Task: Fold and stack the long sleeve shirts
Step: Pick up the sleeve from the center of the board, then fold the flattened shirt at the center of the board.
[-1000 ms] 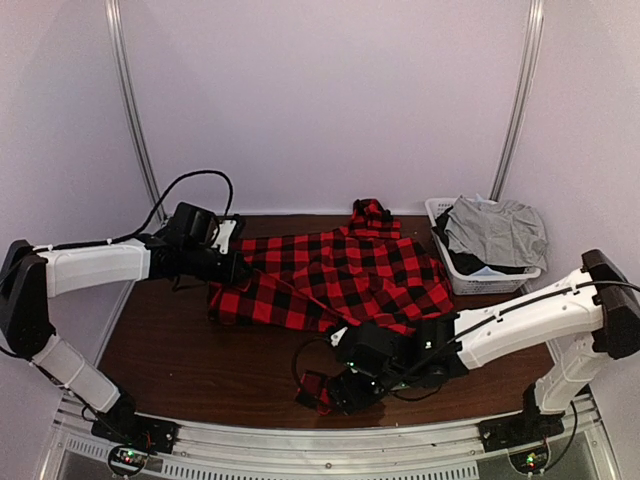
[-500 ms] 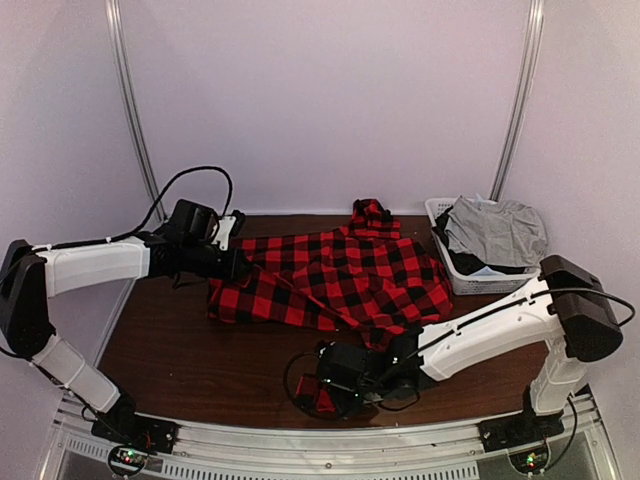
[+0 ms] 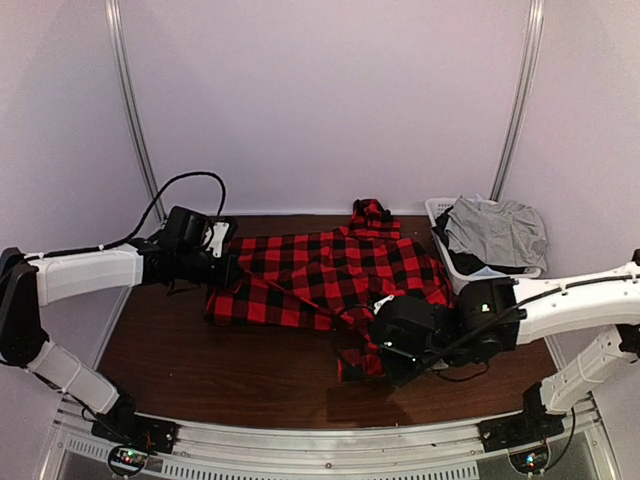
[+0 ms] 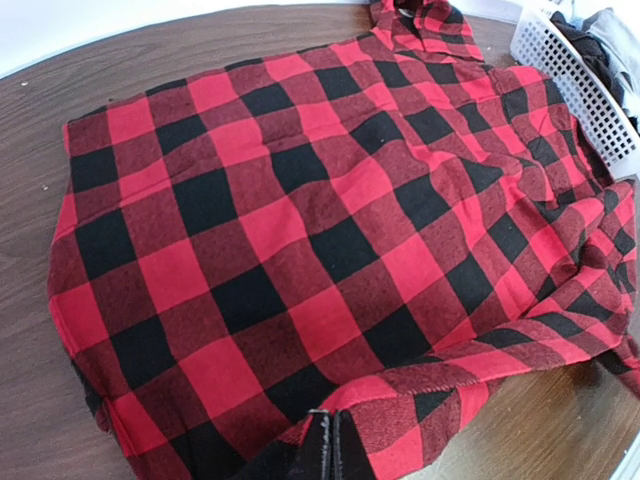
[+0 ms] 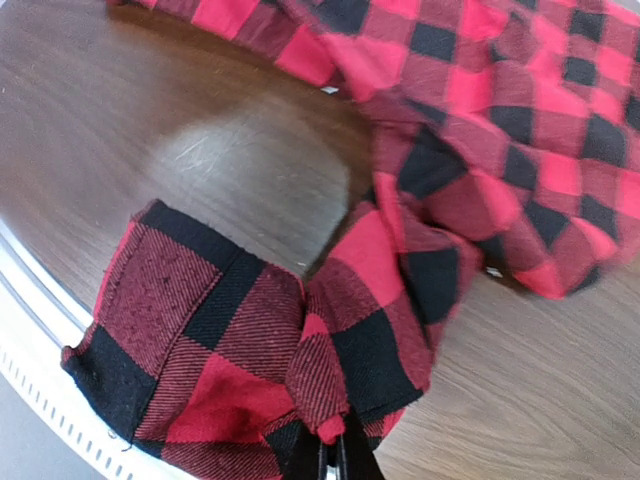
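A red-and-black check long sleeve shirt (image 3: 330, 268) lies spread across the middle of the brown table (image 3: 200, 360), collar toward the right. My left gripper (image 3: 222, 268) is shut on the shirt's left edge; in the left wrist view its fingers (image 4: 327, 445) pinch a fold of the cloth (image 4: 300, 220). My right gripper (image 3: 372, 350) is shut on the end of a sleeve (image 5: 250, 340), which hangs bunched off the table in front of the right wrist camera. The sleeve runs back to the shirt body (image 5: 500, 120).
A white mesh basket (image 3: 478, 275) stands at the back right, holding grey and dark clothes (image 3: 495, 230). It also shows at the upper right of the left wrist view, as the basket wall (image 4: 570, 80). The table's front rail (image 3: 320, 440) runs below both arms.
My right gripper closed on the sleeve end near the front edge, then lifted and carried it back right toward the shirt body. The left gripper drew slightly left, still holding the edge.
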Action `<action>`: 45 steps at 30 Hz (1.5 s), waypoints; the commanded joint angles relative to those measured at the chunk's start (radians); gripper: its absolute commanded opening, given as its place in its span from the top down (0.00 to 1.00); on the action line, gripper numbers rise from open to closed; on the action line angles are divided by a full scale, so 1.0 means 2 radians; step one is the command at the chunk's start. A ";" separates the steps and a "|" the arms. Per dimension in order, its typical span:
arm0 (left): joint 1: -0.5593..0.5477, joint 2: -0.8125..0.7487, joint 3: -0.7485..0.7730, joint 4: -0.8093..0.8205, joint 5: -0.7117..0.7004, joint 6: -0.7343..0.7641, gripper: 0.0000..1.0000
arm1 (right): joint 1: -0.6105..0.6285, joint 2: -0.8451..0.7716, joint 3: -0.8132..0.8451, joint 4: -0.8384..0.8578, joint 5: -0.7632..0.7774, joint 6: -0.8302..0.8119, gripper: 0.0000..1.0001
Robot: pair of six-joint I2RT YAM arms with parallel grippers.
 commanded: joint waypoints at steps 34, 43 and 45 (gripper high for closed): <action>0.000 0.011 -0.019 -0.008 -0.061 0.014 1.00 | -0.383 0.208 0.369 0.188 0.036 -0.453 1.00; 0.000 0.043 -0.014 0.004 -0.084 0.013 1.00 | -0.390 0.322 0.452 0.178 0.016 -0.497 0.91; 0.000 0.053 -0.008 0.004 -0.096 0.015 1.00 | -0.390 0.333 0.452 0.173 0.019 -0.497 0.89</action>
